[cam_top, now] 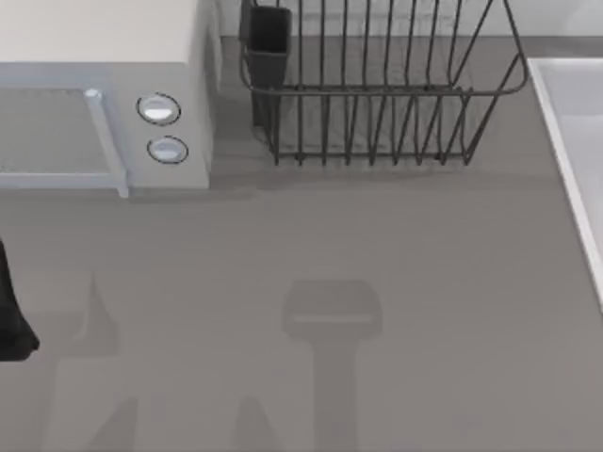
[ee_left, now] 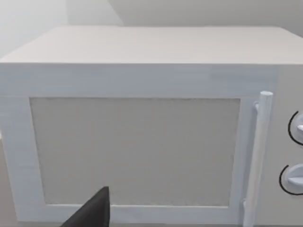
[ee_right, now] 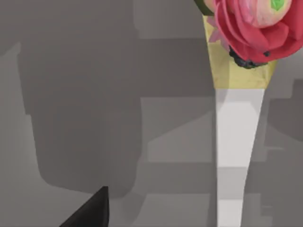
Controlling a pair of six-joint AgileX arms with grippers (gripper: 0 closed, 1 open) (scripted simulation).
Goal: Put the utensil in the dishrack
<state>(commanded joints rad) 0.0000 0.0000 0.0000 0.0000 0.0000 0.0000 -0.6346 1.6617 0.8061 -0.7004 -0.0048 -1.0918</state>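
One dishrack (cam_top: 377, 89) stands at the far side of the counter (cam_top: 377, 282), right of centre in the top view, a dark wire basket with thin upright bars and one dark rectangular cup (cam_top: 268, 42) at its left corner. Just beside that corner, to the left, stands one white microwave (cam_top: 94, 85) with two round knobs (cam_top: 158, 109) and one upright door handle (ee_left: 259, 156). A pale raised edge (cam_top: 575, 141) runs along the counter's right side.

The left arm (cam_top: 11, 315) sits at the top view's left edge; one dark fingertip of the left hand (ee_left: 92, 213) faces the microwave door, and I cannot tell how far that hand is open.

The right wrist view shows one utensil (ee_right: 232, 137), a pale tapering flat piece with a yellow band and a pink flower ornament (ee_right: 255, 28) at one end, lying on the counter. One dark fingertip of the right hand (ee_right: 92, 213) shows well apart from it; its opening cannot be told either.
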